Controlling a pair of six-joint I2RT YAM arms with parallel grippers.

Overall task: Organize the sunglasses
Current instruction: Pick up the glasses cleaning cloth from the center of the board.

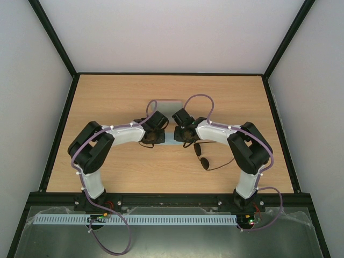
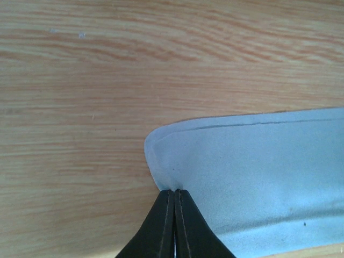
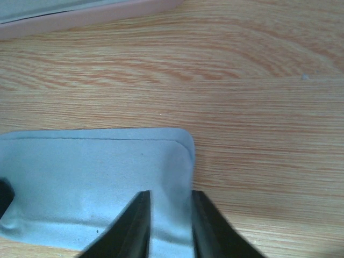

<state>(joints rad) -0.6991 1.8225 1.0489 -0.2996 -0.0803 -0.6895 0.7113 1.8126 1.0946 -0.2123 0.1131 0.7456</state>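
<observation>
Pinching the cloth (image 2: 258,172) corner, left gripper (image 2: 174,196) clamped tight; right gripper (image 3: 171,194) straddles the other corner, jaws narrowly apart. It likely must close before lifting, with the sunglasses (image 1: 202,156) lying nearby.

Arms (image 1: 126,134) crowd the cloth (image 2: 258,172); sunglasses (image 1: 205,163) lie unobstructed from above.

light wood-grain table (image 1: 107,161) carrying three things here — a light blue soft cloth (image 2: 258,172) lying mid-table, a pink rounded case (image 3: 80,19) just beyond it, and thin dark wire-framed sunglasses (image 1: 202,156) near the cloth's right side — temple arms spread.
</observation>
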